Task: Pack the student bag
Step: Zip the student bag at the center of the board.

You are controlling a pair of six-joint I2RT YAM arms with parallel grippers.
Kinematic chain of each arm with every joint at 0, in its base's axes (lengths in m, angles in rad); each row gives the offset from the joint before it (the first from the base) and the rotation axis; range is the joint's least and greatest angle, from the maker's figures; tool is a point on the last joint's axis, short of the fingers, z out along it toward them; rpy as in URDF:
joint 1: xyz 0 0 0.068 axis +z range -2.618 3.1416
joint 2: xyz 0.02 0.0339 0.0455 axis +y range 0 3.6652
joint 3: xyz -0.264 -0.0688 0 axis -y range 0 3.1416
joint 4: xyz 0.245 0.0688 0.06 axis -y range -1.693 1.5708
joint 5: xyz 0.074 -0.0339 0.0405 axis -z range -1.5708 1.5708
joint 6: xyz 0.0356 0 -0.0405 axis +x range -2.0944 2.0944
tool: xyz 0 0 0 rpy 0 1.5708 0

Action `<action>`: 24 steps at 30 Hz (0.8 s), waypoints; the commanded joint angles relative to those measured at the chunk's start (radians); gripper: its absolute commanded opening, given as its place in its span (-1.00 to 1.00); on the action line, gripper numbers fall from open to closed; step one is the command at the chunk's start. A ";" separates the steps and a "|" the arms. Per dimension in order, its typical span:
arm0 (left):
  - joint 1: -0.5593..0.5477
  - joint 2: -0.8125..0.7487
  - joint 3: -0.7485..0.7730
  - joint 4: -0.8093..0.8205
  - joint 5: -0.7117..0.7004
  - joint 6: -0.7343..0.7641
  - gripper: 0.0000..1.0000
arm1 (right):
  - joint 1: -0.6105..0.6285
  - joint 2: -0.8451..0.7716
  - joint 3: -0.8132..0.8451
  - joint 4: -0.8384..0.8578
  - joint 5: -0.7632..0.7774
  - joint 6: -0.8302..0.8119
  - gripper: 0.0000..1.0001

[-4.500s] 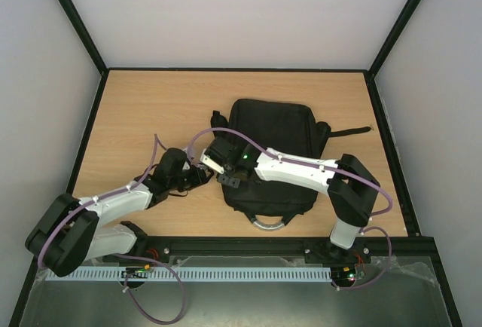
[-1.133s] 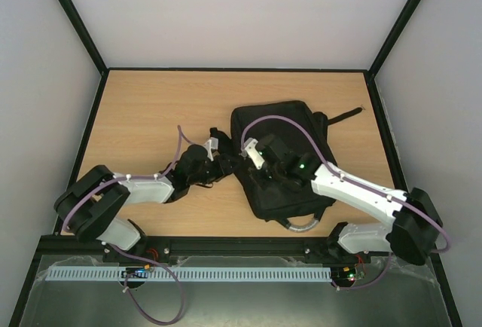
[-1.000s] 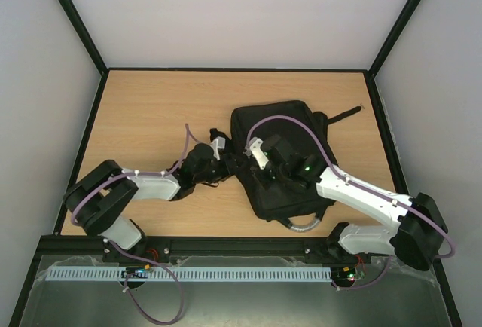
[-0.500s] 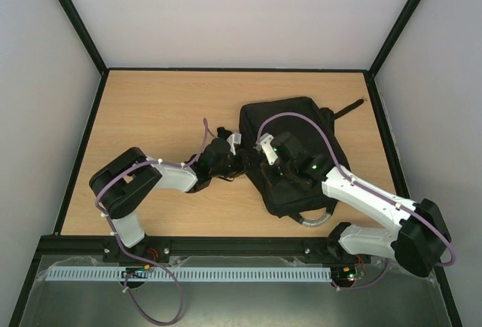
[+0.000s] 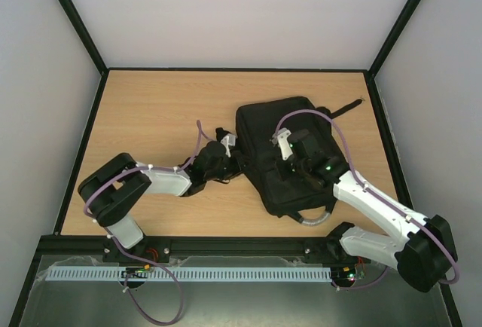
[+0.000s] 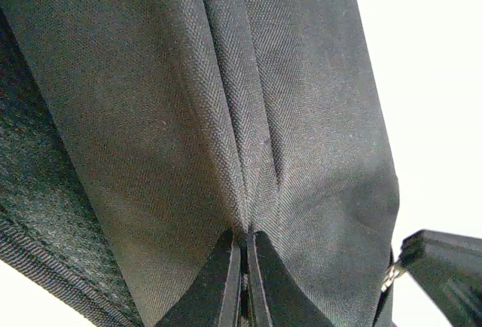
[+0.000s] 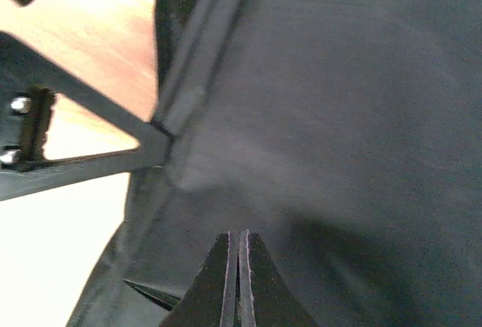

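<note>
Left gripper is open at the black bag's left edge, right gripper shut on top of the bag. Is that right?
Not quite. The left gripper is not open: the left wrist view shows its fingertips closed on a fold of the black bag. The rest holds: it sits at the bag's left edge, and the right gripper is shut on top of the bag.

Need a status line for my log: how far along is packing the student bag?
Done: no loose items show on the table, so the contents seem to be inside the backpack. In hand: left claw pinches a fabric seam at its edge; right claw is shut above its top panel. Left: likely closing it; whether it is zipped can't be seen.
</note>
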 commanded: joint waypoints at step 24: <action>0.118 -0.215 -0.197 -0.120 -0.098 0.039 -0.95 | -0.365 -0.031 -0.023 0.082 -0.042 -0.069 -0.98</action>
